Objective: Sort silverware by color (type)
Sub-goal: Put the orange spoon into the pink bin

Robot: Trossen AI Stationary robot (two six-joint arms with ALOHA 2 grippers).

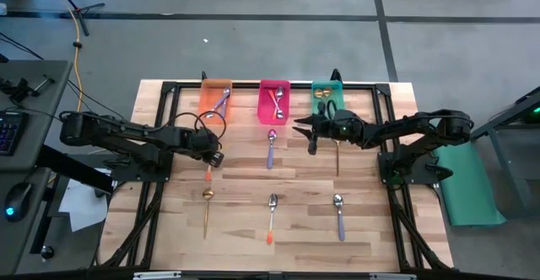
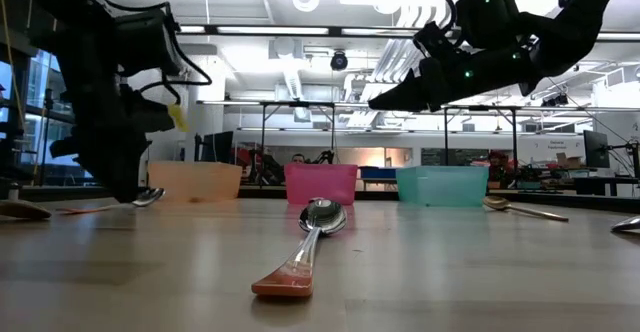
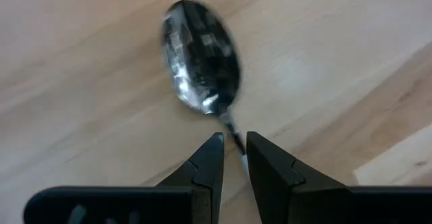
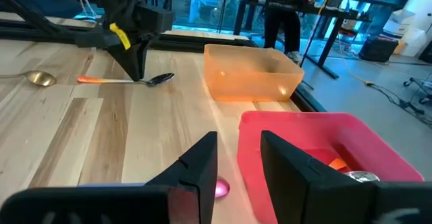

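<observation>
Coming down over the thin neck of an orange-red-handled spoon [image 3: 202,65] lying flat on the counter [image 1: 371,221], left gripper [image 3: 229,158] with fingers nearly together, low near the orange bin [image 4: 253,72]. Right gripper [image 4: 237,158] raised above the counter beside the pink bin [image 4: 317,140], fingers parted around nothing. Beyond: purple-handled spoon [image 1: 271,145] below the pink bin, gold spoon [image 1: 207,208], another orange-red-handled spoon [image 1: 272,215] and second purple-handled spoon [image 1: 339,213] along the near row; green bin [image 1: 327,97] farthest right.

Orange bin [image 1: 215,93], pink bin [image 1: 273,94], green bin [image 1: 327,92]; orange-handled silver spoon [image 2: 303,245].
</observation>
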